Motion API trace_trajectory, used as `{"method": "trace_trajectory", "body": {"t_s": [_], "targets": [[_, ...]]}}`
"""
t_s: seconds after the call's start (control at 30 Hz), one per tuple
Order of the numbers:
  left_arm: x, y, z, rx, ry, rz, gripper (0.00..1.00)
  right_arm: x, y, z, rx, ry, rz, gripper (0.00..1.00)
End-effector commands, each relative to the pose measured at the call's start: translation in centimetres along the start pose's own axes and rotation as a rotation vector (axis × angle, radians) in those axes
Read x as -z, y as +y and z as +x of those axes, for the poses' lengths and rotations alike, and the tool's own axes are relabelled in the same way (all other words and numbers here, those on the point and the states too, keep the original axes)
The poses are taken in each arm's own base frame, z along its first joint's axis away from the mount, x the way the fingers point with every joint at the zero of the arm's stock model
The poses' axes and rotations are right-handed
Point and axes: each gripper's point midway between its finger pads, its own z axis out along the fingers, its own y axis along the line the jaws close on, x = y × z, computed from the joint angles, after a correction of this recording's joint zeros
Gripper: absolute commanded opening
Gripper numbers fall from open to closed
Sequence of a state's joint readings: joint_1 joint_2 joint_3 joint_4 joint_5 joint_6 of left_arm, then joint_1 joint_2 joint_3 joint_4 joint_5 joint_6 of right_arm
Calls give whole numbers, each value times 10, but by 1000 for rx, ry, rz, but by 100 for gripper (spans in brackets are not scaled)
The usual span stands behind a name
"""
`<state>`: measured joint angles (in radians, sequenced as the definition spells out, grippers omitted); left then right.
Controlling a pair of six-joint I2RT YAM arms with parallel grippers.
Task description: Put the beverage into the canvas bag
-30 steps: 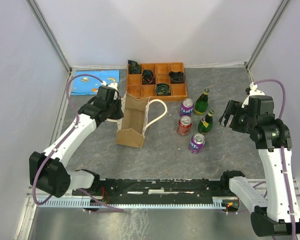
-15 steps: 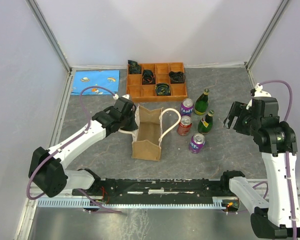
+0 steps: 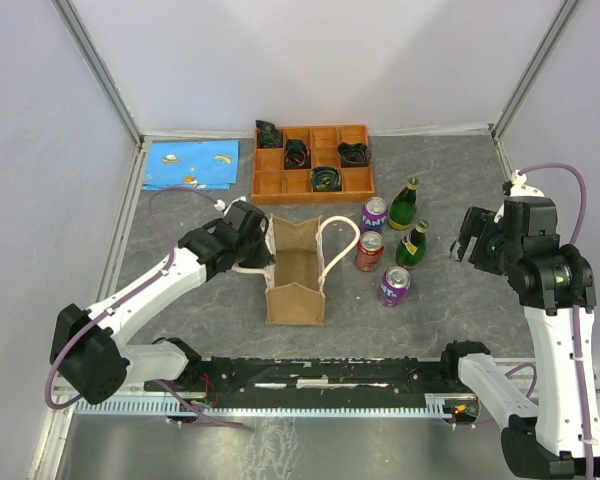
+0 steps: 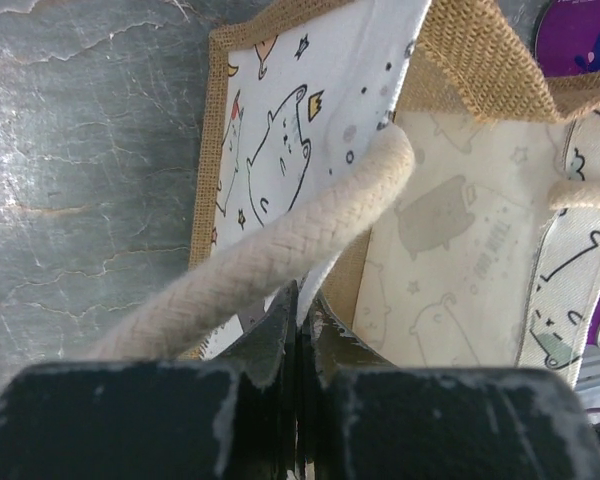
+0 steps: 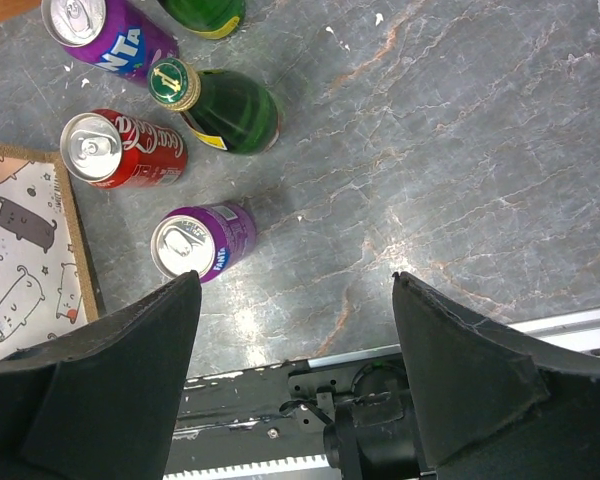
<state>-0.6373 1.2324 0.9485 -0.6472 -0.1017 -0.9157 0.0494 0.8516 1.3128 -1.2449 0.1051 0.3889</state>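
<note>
The canvas bag (image 3: 296, 272) stands open on the table, tan with cream rope handles. My left gripper (image 3: 258, 247) is shut on its left wall, next to a handle (image 4: 280, 250); the wrist view shows the jaws (image 4: 300, 300) closed on the bag's printed lining (image 4: 450, 230). The beverages stand right of the bag: a red can (image 3: 369, 250), two purple cans (image 3: 393, 285) (image 3: 374, 214) and two green bottles (image 3: 412, 243) (image 3: 405, 204). My right gripper (image 3: 470, 236) is open and empty, right of them. In its wrist view (image 5: 295, 278) the near purple can (image 5: 202, 243) lies just above the tip of its left finger.
A wooden compartment tray (image 3: 320, 128) with dark items stands at the back. A blue printed sheet (image 3: 190, 165) lies at the back left. The arms' black base rail (image 3: 330, 372) runs along the near edge. White walls enclose the table.
My left gripper has dragged the bag to the right and nearer, up beside the cans. My right gripper has drifted slightly right, still open.
</note>
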Motion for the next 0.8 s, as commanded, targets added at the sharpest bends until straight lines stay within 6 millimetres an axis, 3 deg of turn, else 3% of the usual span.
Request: {"method": "trace_trajectory", "body": {"t_s": [0.0, 0.1, 0.2, 0.4, 0.5, 0.57, 0.63, 0.77], "targets": [[2, -14, 1, 84, 10, 43, 3, 9, -2, -10, -15, -42, 12, 85], [4, -17, 4, 67, 19, 59, 6, 9, -4, -8, -17, -34, 19, 85], [3, -20, 12, 57, 46, 85, 18, 9, -6, -5, -21, -32, 27, 85], [4, -38, 19, 34, 75, 165, 57, 6, -6, -4, -21, -21, 33, 85], [6, -40, 16, 24, 65, 175, 71, 5, -5, -3, -22, -12, 29, 85], [11, -45, 8, 9, 37, 187, 78, 4, -4, -1, -23, -8, 25, 85], [23, -57, -19, -32, -59, 209, 83, 4, -5, -1, -22, -8, 25, 85], [37, -63, -51, -74, -177, 204, 86, 0, -3, -7, -3, -10, 26, 85]]}}
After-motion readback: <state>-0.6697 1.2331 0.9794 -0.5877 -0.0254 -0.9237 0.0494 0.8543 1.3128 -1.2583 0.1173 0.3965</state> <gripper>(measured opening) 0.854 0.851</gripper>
